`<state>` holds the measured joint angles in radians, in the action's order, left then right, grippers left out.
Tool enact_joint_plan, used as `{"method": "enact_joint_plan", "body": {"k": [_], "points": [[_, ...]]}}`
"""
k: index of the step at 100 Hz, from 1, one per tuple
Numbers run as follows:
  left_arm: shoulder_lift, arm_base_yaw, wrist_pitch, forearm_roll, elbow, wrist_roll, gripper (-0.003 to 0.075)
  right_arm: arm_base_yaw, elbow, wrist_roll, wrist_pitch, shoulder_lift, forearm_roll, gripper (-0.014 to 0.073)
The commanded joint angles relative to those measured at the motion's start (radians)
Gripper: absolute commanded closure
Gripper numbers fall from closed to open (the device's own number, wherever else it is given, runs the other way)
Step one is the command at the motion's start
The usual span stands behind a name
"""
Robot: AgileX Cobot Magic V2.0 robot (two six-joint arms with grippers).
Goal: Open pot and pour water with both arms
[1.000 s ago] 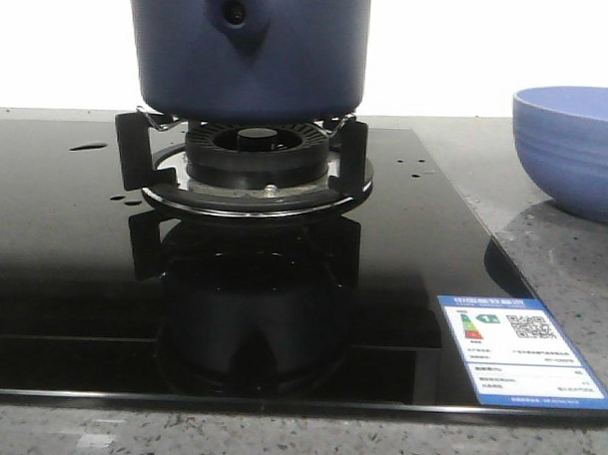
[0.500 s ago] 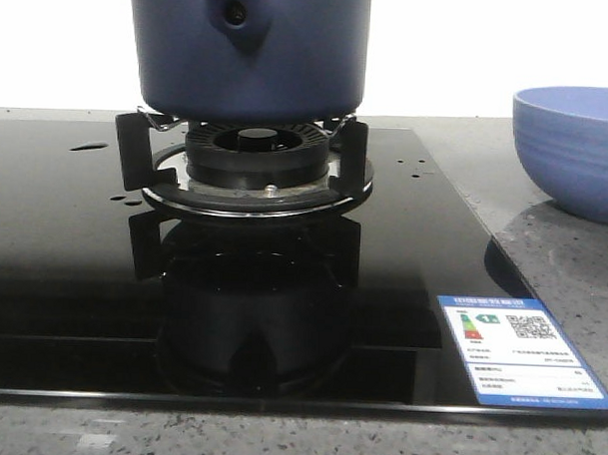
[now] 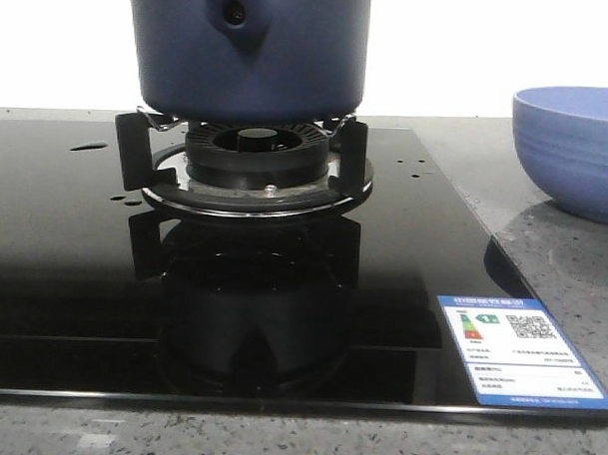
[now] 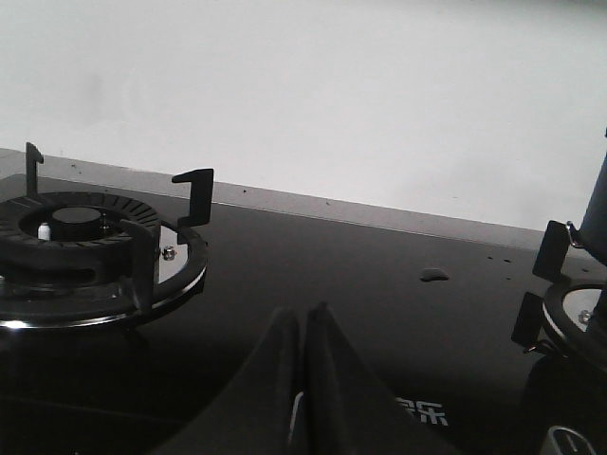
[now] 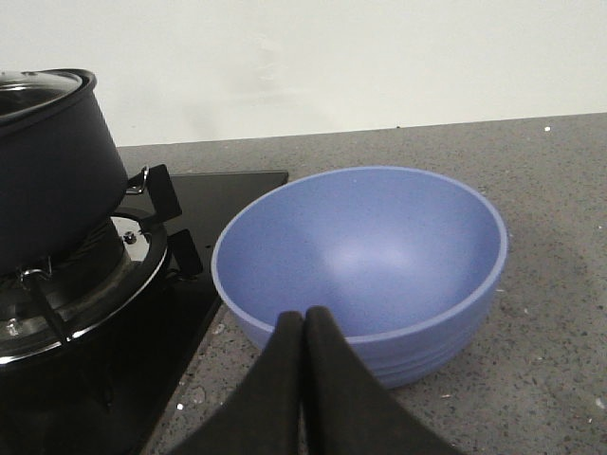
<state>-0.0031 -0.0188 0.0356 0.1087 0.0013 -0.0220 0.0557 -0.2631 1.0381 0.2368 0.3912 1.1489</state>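
Pot (image 3: pixel 248 51), dark navy with its pointed handle bracket facing the camera, sits on the burner grate (image 3: pixel 254 166) toward the back of the black glass hob (image 3: pixel 63 269) in the front view; small drops of water (image 3: pixel 87 146) shine on the glass near the hob's rear left edge. A lighter blue bowl (image 3: pixel 577 147) stands on the grey speckled worktop (image 3: pixel 552 266) just off the hob's right edge, and an energy label (image 3: pixel 519 350) is stuck at the hob's front right corner. In the left wrist view, the left pincer (image 4: pixel 303 327) has its tips pressed together above the glass, between a bare second burner (image 4: pixel 76 246) and a little puddle. In the right wrist view, the right pincer (image 5: pixel 303 332) is likewise closed, just before the bowl's rim; the pot wears what looks like a glass lid (image 5: pixel 38 85), though only its edge shows.
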Motion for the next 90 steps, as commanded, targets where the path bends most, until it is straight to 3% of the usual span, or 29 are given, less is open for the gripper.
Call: {"method": "enact_joint_plan", "body": {"k": [1,20,30,39,49,56,74,90], "points": [[-0.028,0.007,-0.069,-0.001,0.033,-0.011,0.0739,-0.002,-0.028,0.010,-0.037,0.007,0.021,0.0660],[-0.028,0.007,-0.069,-0.001,0.033,-0.011,0.0739,-0.002,-0.024,0.010,-0.061,0.007,0.021,0.0660],[-0.028,0.007,-0.069,-0.001,0.033,-0.011,0.0739,-0.002,-0.028,-0.071,-0.106,0.007,-0.104,0.0660],[-0.028,0.007,-0.069,-0.001,0.033,-0.011,0.0739,-0.002,-0.035,-0.441,-0.131,0.007,-0.435,0.0660],[-0.028,0.007,-0.069,-0.001,0.033,-0.011,0.0739,-0.002,-0.037,-1.006,-0.149,0.007,-0.996,0.0660],[-0.028,0.007,-0.069,-0.001,0.033,-0.011,0.0739,-0.002,-0.029,-1.184,-0.174,-0.010,-1.208,0.0660],[-0.028,0.007,-0.069,-0.001,0.033,-0.011,0.0739,-0.002,0.111,-1.185,-0.321,-0.125,-1.209,0.0660],[-0.028,0.007,-0.069,-0.001,0.033,-0.011,0.0739,-0.002,0.257,-1.185,-0.320,-0.293,-1.204,0.0660]]}}
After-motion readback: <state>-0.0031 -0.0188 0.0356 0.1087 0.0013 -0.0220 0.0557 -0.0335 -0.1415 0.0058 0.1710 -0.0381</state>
